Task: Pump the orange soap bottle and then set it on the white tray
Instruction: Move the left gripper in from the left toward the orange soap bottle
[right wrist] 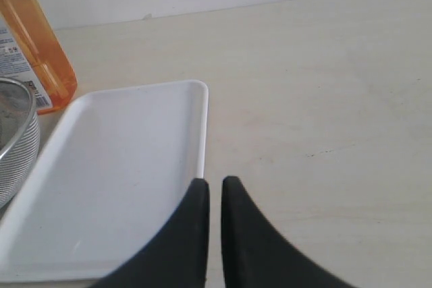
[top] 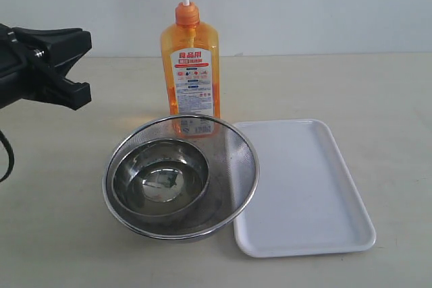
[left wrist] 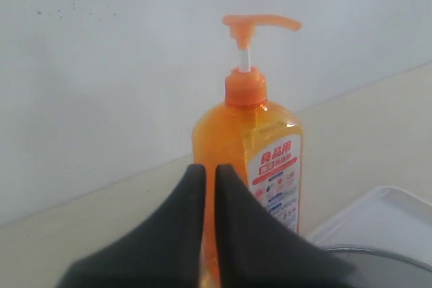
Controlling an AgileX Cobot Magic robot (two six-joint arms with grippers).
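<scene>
Behind the round steel mesh bowl, the tall translucent orange plastic soap bottle stands upright on the pale table, its pump head raised on the white stem and its foot hidden by the bowl's rim. A smaller polished steel bowl sits nested inside the mesh one. Right of the mesh bowl, right up against its rim, the flat rectangular white plastic tray lies bare, so the bottle is not on it. The left gripper hangs off to the left of the bowl, black jaws pressed together on nothing, pointed at the bottle. The right gripper hovers short of the tray, jaws likewise closed and empty.
</scene>
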